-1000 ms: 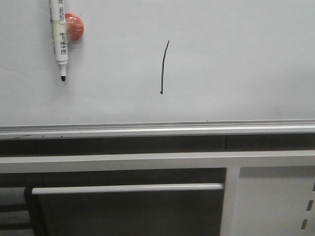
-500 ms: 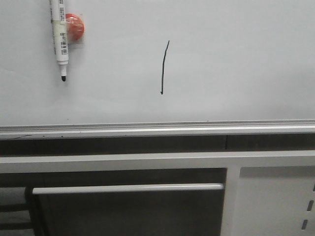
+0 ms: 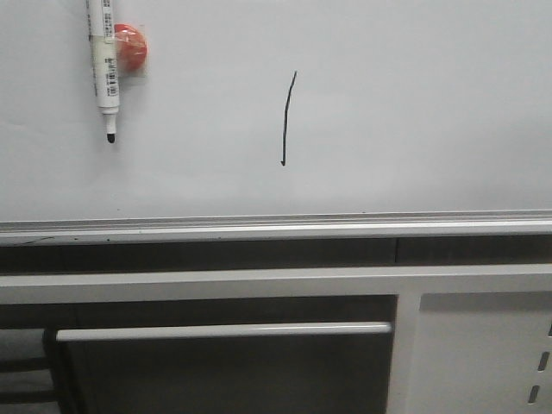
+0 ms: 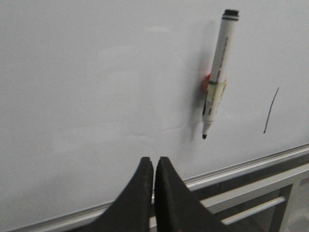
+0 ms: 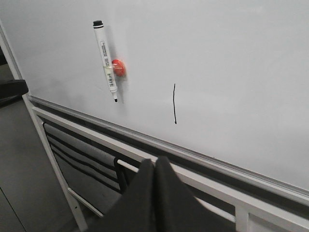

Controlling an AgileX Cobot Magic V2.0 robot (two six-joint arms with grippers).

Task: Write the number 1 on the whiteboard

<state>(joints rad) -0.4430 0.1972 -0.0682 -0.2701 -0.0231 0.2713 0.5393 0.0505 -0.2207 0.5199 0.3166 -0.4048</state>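
Note:
The number 1 (image 3: 285, 119) is a thin black stroke with a small hook at its foot, drawn mid-board on the whiteboard (image 3: 414, 103). It also shows in the left wrist view (image 4: 271, 110) and the right wrist view (image 5: 174, 104). A white marker pen (image 3: 103, 65) hangs tip down on a red magnet (image 3: 130, 47) at the board's upper left. My left gripper (image 4: 154, 162) is shut and empty, back from the board, left of the pen. My right gripper (image 5: 155, 162) is shut and empty, below the board's ledge. Neither gripper shows in the front view.
A silver ledge (image 3: 276, 226) runs along the board's lower edge. Below it stands a grey cabinet frame (image 3: 466, 345) with a white bar handle (image 3: 224, 330) over a dark opening. The pen and magnet also show in the left wrist view (image 4: 216, 77) and the right wrist view (image 5: 107, 60).

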